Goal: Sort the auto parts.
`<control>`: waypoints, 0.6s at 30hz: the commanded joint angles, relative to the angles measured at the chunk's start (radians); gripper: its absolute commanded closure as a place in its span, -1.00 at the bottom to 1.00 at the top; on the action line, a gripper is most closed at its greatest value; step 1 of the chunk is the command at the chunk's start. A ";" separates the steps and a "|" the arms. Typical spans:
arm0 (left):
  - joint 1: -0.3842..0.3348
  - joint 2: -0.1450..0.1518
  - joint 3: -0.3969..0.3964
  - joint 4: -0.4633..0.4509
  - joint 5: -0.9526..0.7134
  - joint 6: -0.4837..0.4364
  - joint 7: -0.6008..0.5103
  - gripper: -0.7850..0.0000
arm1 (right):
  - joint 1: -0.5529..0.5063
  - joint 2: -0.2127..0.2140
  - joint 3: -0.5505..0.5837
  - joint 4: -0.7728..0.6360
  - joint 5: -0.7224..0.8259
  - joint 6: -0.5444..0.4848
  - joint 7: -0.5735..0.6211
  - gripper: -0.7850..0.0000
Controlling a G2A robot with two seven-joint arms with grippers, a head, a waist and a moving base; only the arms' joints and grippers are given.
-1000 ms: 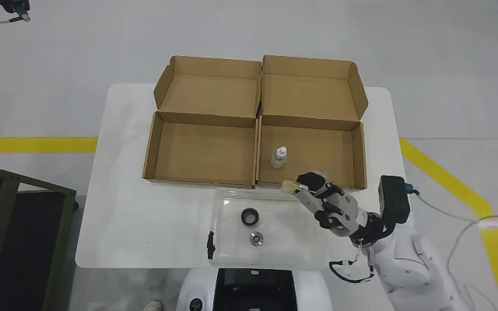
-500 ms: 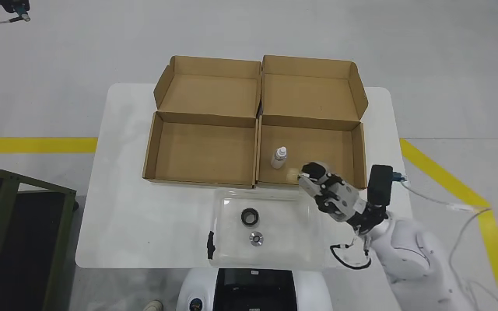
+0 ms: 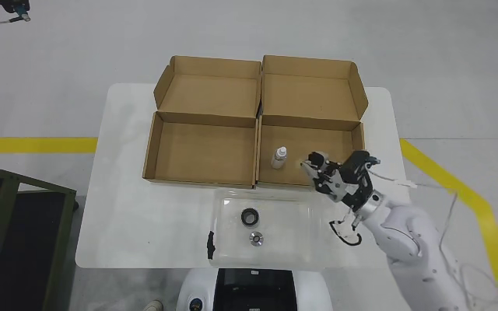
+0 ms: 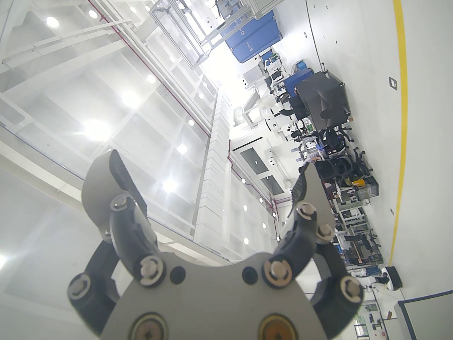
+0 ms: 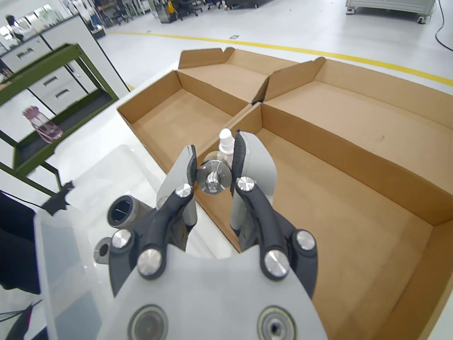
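No word, number or label can be read anywhere. White lettering is carried on the side of a blue cabinet [image 4: 254, 42] in the upper middle of the left wrist view, but it is turned sideways and too small to be made out. A pale mark is borne by a small dark plate [image 4: 393, 83] on the floor at the upper right of that view, and it cannot be read either.

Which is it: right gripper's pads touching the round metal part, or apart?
Touching. The right wrist view shows the round metal part clamped between the right gripper and its pads, no gap either side.
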 commanded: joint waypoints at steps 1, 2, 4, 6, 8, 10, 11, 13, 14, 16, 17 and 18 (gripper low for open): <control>0.000 0.000 0.000 0.000 0.000 0.000 0.000 -1.00 | 0.027 -0.001 -0.014 0.029 -0.026 0.009 0.024 1.00; 0.000 0.000 0.000 0.000 0.000 0.000 0.000 -1.00 | 0.040 -0.002 -0.021 0.045 -0.040 0.015 0.037 1.00; 0.000 0.000 0.000 0.000 0.000 0.000 0.000 -1.00 | 0.064 -0.003 -0.033 0.076 -0.056 0.025 0.055 1.00; 0.000 0.000 0.000 0.000 0.000 0.000 0.000 -1.00 | 0.088 -0.004 -0.046 0.097 -0.085 0.028 0.076 1.00; 0.000 0.000 0.000 0.000 0.000 0.000 0.000 -1.00 | 0.108 -0.004 -0.063 0.113 -0.124 0.024 0.094 1.00; 0.000 0.000 0.000 0.000 0.000 0.000 0.000 -1.00 | 0.125 -0.005 -0.078 0.129 -0.161 0.029 0.103 1.00; 0.000 0.000 0.000 0.000 0.000 0.000 0.000 -1.00 | 0.133 -0.007 -0.086 0.140 -0.165 0.030 0.105 1.00; 0.000 0.000 0.000 0.000 0.000 0.000 0.000 -1.00 | 0.155 -0.009 -0.104 0.159 -0.189 0.031 0.119 1.00; 0.000 0.000 0.000 0.000 0.000 0.000 0.000 -1.00 | 0.166 -0.010 -0.113 0.170 -0.192 0.031 0.124 1.00; 0.000 0.000 0.000 0.000 0.000 0.000 0.000 -1.00 | 0.189 -0.013 -0.130 0.186 -0.206 0.031 0.136 1.00; 0.000 0.000 0.000 0.000 0.000 0.000 0.000 -1.00 | 0.199 -0.014 -0.139 0.194 -0.208 0.031 0.141 1.00; 0.000 0.000 0.000 0.000 0.000 0.000 0.000 -1.00 | 0.210 -0.015 -0.146 0.202 -0.211 0.033 0.148 1.00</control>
